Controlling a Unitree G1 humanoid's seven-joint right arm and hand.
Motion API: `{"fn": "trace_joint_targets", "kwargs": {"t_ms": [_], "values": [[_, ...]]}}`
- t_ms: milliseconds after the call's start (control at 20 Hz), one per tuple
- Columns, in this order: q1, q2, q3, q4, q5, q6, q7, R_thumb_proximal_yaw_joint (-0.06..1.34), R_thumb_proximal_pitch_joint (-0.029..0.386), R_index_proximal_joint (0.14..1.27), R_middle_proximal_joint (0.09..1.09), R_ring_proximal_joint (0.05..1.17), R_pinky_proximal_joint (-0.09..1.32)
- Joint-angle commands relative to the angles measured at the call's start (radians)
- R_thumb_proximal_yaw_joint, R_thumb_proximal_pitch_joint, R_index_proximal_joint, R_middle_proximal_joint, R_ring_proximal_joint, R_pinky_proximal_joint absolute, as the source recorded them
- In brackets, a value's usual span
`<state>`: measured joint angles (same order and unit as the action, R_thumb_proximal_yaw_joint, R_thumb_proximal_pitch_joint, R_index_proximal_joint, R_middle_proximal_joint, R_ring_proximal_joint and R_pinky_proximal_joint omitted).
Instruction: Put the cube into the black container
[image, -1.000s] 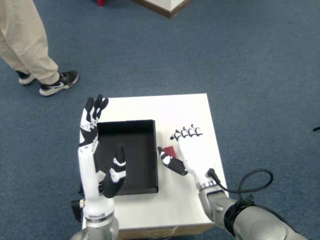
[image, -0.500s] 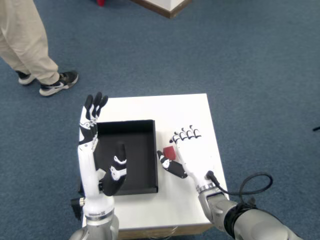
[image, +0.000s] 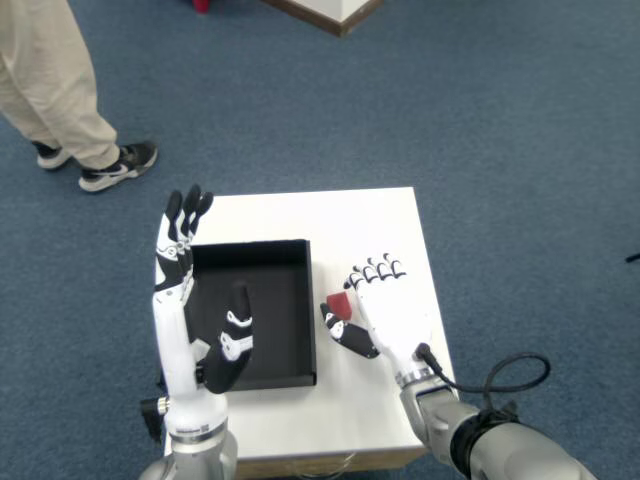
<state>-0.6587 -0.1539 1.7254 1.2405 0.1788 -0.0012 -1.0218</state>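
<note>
A small red cube shows just right of the black container, over the white table. My right hand is at its right side, with fingers over it and the black-tipped thumb below it, but the hand is open and the cube isn't held. Whether the cube touches the table is hidden. The container is a shallow square tray with nothing in it. The left hand stands upright with fingers spread at the tray's left wall.
The table is small, with blue carpet all round and its right edge close to my hand. A person's legs and shoes stand at the upper left. A cable loops from my right forearm.
My right hand has stayed open and has come down a little. The cube shows brighter and slightly shifted. The left hand has barely moved.
</note>
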Motion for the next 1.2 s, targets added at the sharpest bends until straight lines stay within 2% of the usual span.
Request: {"fn": "trace_joint_targets", "kwargs": {"t_ms": [50,650,1200], "values": [[-0.040,-0.005,-0.037,0.020,-0.028,0.016,-0.007,0.30,0.146,0.64,0.37,0.30,0.21],[-0.038,-0.002,-0.114,0.033,-0.107,0.016,0.043,0.31,0.155,0.64,0.38,0.30,0.22],[-0.004,0.003,-0.183,0.069,-0.175,0.001,0.109,0.30,0.161,0.66,0.39,0.32,0.24]]}}
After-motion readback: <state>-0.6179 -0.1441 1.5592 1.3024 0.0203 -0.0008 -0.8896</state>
